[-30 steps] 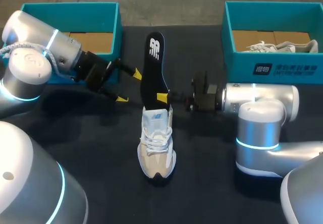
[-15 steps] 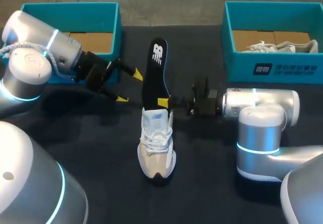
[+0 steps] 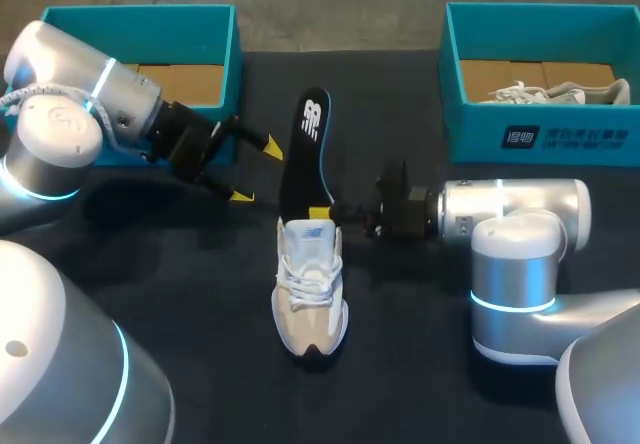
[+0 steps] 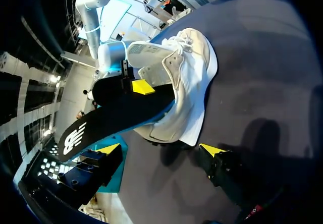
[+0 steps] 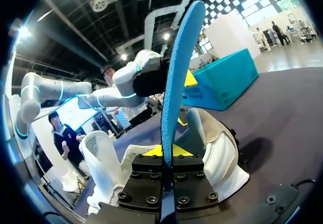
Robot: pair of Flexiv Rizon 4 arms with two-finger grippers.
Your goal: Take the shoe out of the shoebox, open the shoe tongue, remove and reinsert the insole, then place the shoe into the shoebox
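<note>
A white and beige shoe [image 3: 310, 289] stands on the dark table, toe toward the near edge. A black insole [image 3: 305, 149] with a blue underside rises at a slant from the shoe's opening toward the far side. My right gripper [image 3: 322, 212] is shut on the insole's lower part, just behind the heel. In the right wrist view the insole [image 5: 179, 72] stands edge-on between the closed fingers of the gripper [image 5: 168, 151], with the shoe [image 5: 217, 148] just ahead. My left gripper [image 3: 256, 171] hangs open left of the insole, touching nothing. In its own view that gripper [image 4: 160, 149] faces the shoe [image 4: 189, 77] and insole [image 4: 116, 118].
A teal shoebox [image 3: 140, 54] sits at the far left behind my left arm. A second teal shoebox [image 3: 540, 139] at the far right holds another white shoe [image 3: 560, 92]. Dark tabletop lies around the shoe on the near side.
The right gripper has brought the insole down and toward the near side, so its lower end sits deeper at the shoe's opening. The left arm has not moved.
</note>
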